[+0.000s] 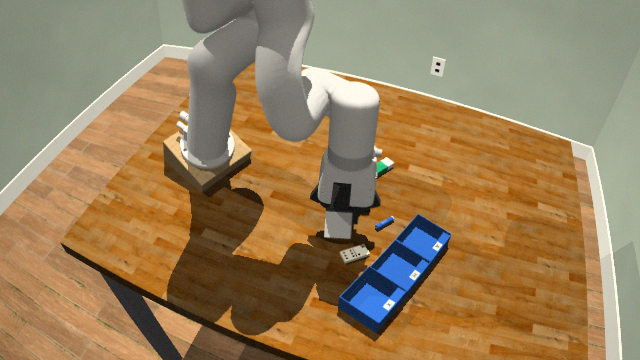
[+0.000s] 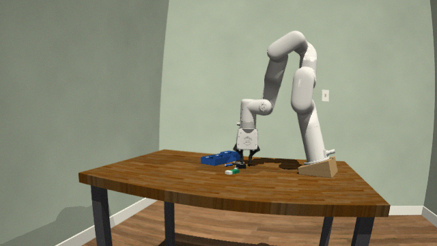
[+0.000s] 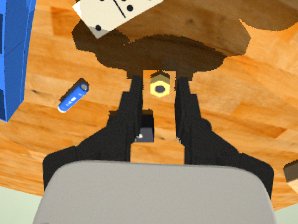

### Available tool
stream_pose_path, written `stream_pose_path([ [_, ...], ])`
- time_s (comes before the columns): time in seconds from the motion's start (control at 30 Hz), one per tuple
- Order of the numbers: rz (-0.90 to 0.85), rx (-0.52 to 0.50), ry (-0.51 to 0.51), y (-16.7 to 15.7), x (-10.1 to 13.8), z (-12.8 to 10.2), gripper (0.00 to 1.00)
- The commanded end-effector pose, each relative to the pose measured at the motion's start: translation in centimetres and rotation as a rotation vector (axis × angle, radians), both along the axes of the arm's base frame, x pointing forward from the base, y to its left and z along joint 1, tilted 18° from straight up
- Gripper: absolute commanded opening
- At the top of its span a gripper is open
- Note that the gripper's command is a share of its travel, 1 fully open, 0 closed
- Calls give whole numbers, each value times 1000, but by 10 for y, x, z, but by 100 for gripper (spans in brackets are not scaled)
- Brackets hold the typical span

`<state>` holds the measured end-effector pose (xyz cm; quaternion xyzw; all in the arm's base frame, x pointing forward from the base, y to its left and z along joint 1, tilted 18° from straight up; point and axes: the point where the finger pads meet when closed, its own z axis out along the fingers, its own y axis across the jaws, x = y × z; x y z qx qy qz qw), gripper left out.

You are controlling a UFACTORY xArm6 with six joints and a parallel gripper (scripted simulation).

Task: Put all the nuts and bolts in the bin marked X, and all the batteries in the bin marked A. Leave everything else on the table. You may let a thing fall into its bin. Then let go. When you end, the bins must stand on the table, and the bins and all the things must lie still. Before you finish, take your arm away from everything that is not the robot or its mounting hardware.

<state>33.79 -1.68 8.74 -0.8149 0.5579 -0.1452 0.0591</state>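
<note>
A small yellow nut [image 3: 158, 87] lies on the table beside my gripper's shadow. My gripper [image 3: 159, 90] is lowered over it with its fingers partly apart, one on each side of the nut, not pressing it. In the top view the wrist body [image 1: 345, 200] hides the nut. A blue battery [image 1: 384, 223] lies on the table between the gripper and the bins; it also shows in the wrist view [image 3: 73, 95]. The blue three-compartment bin [image 1: 395, 271] stands to the right; its label marks are too small to read.
A white domino [image 1: 354, 254] lies just in front of the gripper, near the bin. A green and white block [image 1: 384, 166] lies behind the arm. A small black thing [image 3: 145, 132] sits under my left finger. The arm's wooden base [image 1: 207, 160] stands at the back left.
</note>
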Motion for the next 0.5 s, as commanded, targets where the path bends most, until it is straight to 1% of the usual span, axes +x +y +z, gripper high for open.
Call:
stream_pose_path([
  [0.0,0,0,-3,0,3,-6,30],
  [0.47,0,0,-3,0,3,-7,30],
])
